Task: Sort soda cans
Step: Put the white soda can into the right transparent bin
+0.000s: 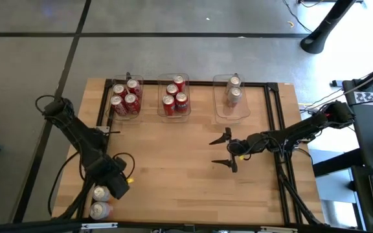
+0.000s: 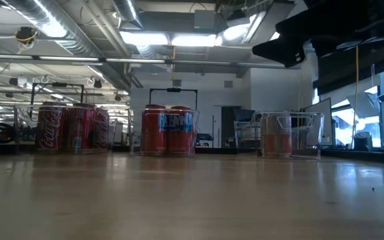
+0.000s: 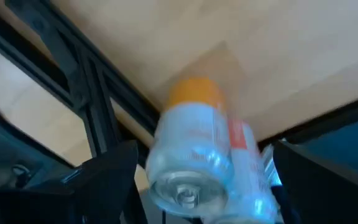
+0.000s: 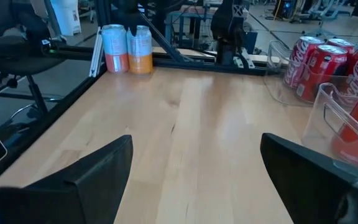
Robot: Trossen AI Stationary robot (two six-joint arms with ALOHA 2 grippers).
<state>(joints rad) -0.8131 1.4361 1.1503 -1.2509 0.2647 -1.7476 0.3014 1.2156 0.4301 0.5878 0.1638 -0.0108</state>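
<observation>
Two silver soda cans stand side by side at the table's near left corner, one with an orange base (image 3: 188, 149), one with a red base (image 3: 248, 163); the high view shows them too (image 1: 100, 200). My left gripper (image 3: 204, 149) hangs open above them, pointing steeply down, one finger on either side and clear of both. My right gripper (image 1: 226, 150) stands open over the table's middle right, pointing about level toward the left edge, nothing between its fingers (image 4: 191, 174). Red cans (image 1: 125, 97) (image 1: 175, 96) and silver cans (image 1: 233, 89) stand in the bins.
Three clear plastic bins line the far edge: left (image 1: 113, 114), middle (image 1: 174, 118) and right (image 1: 232, 116). A black frame rail (image 1: 102, 103) runs along the table's left side, another (image 1: 278, 110) along the right. Bare wood lies between the bins and the near edge.
</observation>
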